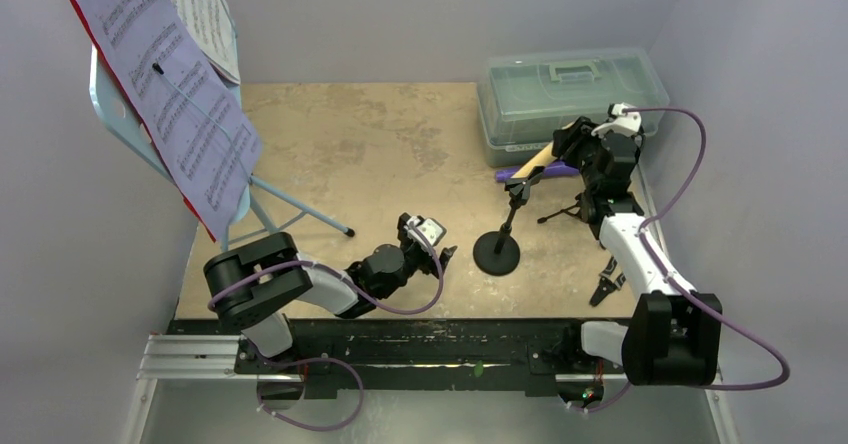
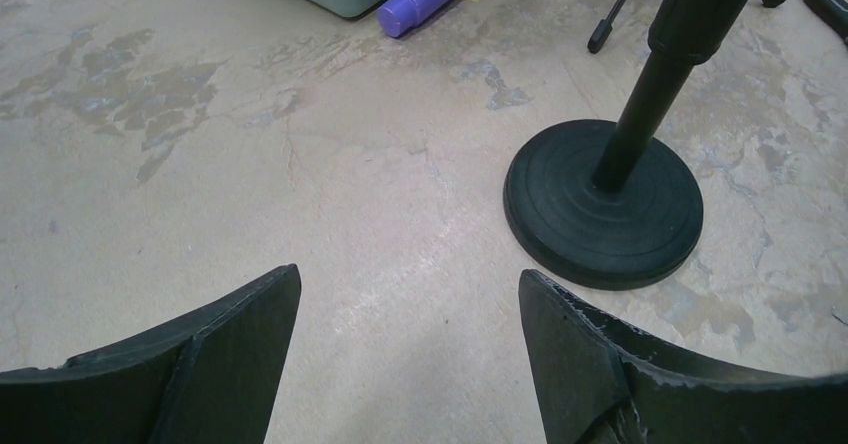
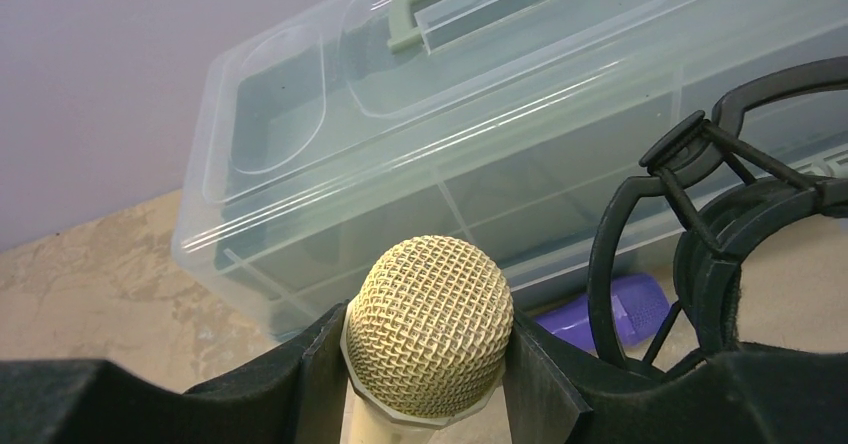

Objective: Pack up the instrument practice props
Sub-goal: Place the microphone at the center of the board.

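Observation:
The light-blue music rest (image 1: 112, 114) stands on tripod legs at the far left, carrying printed sheet music (image 1: 170, 94) in front of a red folder (image 1: 82, 9). My right gripper (image 3: 425, 329) is shut on the mesh head of the cream microphone (image 3: 428, 304), held beside the box; its handle (image 1: 535, 159) points left. The purple microphone (image 1: 520, 174) lies against the box front. A black mic holder with a round base (image 1: 497, 254) stands mid-table, another with a ring mount (image 3: 720, 244) right of my right fingers. My left gripper (image 2: 410, 284) hangs open over bare table, left of the round base (image 2: 600, 209).
The translucent grey-green box (image 1: 570, 89) with a handle sits closed at the back right. Small black pliers (image 1: 607, 282) lie near the right arm. Grey walls close in on the left, back and right. The rest's leg (image 1: 310, 214) reaches toward the left arm.

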You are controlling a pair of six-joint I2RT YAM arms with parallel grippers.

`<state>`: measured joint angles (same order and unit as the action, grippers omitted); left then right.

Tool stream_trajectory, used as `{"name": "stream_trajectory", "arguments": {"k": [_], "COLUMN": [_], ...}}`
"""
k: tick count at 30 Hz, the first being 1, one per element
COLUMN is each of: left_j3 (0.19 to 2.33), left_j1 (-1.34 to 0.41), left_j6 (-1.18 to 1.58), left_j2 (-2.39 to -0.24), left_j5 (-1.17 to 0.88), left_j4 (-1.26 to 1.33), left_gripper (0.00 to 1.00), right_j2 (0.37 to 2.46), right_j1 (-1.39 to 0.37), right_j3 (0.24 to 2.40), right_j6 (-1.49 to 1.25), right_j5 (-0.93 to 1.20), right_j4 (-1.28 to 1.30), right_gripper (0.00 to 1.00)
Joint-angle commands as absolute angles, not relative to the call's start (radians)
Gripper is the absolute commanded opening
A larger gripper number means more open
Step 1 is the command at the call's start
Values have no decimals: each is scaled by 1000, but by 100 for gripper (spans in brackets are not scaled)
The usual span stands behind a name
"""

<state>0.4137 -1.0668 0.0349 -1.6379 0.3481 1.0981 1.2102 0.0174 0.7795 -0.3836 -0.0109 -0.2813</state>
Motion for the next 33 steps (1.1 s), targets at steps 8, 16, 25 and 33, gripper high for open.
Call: {"name": "stream_trajectory", "arguments": {"k": [8, 16, 25, 33], "left_j3": [398, 372, 363, 379], "left_j1": [-1060, -1060, -1060, -1057], "left_j6": [110, 118, 117, 130], "left_j2": [-1627, -1594, -1578, -1575], "left_j5": [298, 265, 241, 192], "left_j4": [1163, 1150, 1129, 1101], "left_gripper": [78, 77, 79, 78], "right_j2": [1241, 1200, 1099, 1027], "right_j1": [-38, -40, -40, -37], "right_j3": [819, 842, 953, 964], "right_j6": [-274, -243, -96, 153], "right_j5": [-163, -190, 107, 467], "right_j4": [-332, -310, -166, -22], "right_gripper": [59, 73, 75, 80]}}
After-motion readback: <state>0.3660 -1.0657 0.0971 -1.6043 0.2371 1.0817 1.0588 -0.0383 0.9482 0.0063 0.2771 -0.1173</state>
